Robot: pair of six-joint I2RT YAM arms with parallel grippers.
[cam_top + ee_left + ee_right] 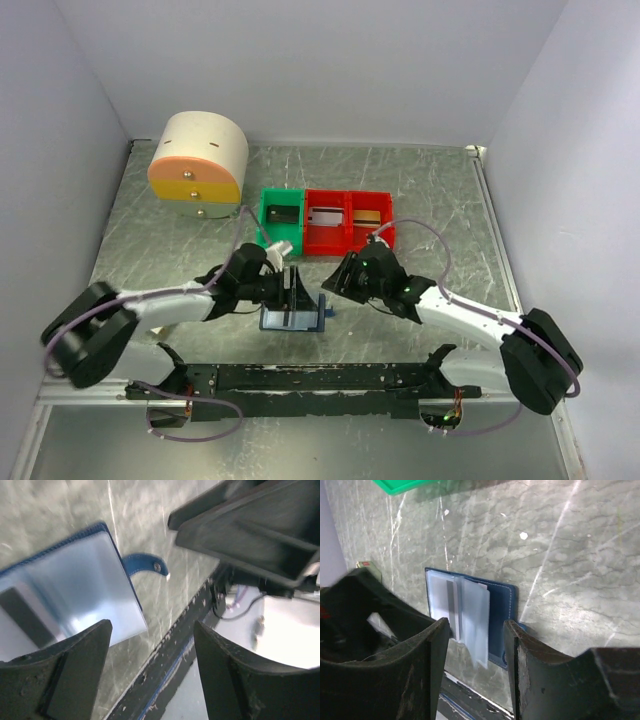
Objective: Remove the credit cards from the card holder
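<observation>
1. Two end effectors are gathered over one spot of the bench [430, 190]. The left end effector [291, 288] and the right end effector [336, 281] are held facing each other just above the card holder [292, 318], probably so that one can steady it while the other pulls.
2. The card holder is laid open and flat, pale lining up, with its strap tab [142, 564] thrown out to the side. Laid this way, its pockets are exposed to a reach from above.
3. In the left wrist view, the fingers of the left end effector are seen spread apart with nothing between them. The holder's lining lies beyond its left finger, and no contact is seen.
4. The right end effector is likewise spread and empty. In its own view the holder is framed between the two fingers, beyond the tips, and a pale sheet [470, 612] is seen overhanging the navy edge. Whether this is one of the credit cards or a clear sleeve cannot be told.
5. A green bin [262, 215] and two red bins [346, 243] are set just beyond the holder. A pale card [323, 215] and a gold-tan card [367, 215] are seen lying in the red ones, so the task is judged partly done.
</observation>
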